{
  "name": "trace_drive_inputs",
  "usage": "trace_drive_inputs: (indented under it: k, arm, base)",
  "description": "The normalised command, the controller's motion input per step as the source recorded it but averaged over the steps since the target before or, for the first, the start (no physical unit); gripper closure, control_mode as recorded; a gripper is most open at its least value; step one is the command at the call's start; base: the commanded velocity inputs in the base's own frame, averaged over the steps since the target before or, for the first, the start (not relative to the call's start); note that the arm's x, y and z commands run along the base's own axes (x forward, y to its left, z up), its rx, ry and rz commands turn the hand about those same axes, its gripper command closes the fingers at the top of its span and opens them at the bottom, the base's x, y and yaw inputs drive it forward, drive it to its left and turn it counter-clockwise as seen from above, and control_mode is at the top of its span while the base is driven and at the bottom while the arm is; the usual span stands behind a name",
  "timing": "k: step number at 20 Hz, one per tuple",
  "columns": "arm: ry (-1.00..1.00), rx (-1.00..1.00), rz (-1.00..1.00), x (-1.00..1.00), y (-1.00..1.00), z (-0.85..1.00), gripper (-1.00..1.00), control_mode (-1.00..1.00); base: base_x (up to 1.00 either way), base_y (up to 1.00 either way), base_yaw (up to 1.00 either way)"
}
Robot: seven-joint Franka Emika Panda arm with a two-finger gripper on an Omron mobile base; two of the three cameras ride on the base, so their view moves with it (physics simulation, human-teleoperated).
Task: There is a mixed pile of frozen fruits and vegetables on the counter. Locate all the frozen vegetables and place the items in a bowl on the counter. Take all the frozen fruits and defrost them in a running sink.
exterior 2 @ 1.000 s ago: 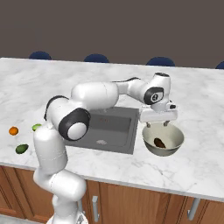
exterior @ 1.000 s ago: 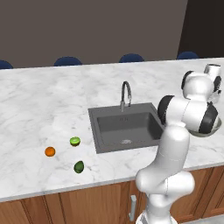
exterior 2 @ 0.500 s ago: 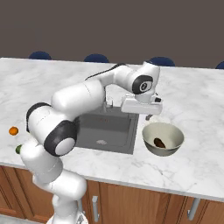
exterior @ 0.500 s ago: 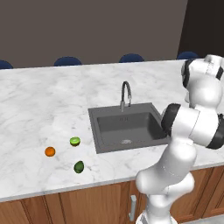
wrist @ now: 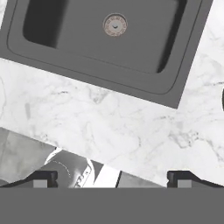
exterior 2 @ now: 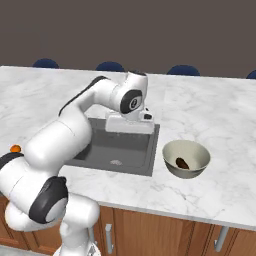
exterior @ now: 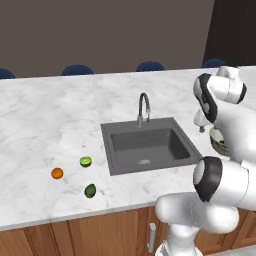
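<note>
Kitchen, white marble counter point(exterior: 50, 120). Brown piece point(exterior 2: 182, 163) lodged in bowl point(exterior 2: 172, 150), judged already sorted. Orange ball point(exterior: 57, 173), lime piece point(exterior: 85, 161), dark green oval point(exterior: 90, 190) left beside sink point(exterior: 150, 146). Hand point(wrist: 112, 177) spread wide and empty, held above sink

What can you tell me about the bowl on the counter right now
The bowl is round, pale beige-grey and smooth with a wide rim, sitting upright on the white marble counter just right of the sink. One dark brown oblong piece lies inside on its bottom. Nothing else touches it.
</note>
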Motion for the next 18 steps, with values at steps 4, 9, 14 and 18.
trace_drive_inputs:
  k: [4, 9, 14, 18]
  arm:
    - [-0.01, -0.05, -0.01, -0.33, 1.0, -0.02, -1.0, -1.0]
    - [0.04, -0.09, -0.04, -0.07, 1.0, -0.06, -1.0, -1.0]
    - [0.15, -0.03, -0.03, 0.04, 1.0, -0.02, -1.0, -1.0]
    - [0.14, 0.0, -0.04, 0.02, 1.0, -0.09, -1.0, -1.0]
  base:
    - [0.0, 0.0, 0.0]
    - [0.0, 0.0, 0.0]
    - [0.0, 0.0, 0.0]
    - [0.0, 0.0, 0.0]
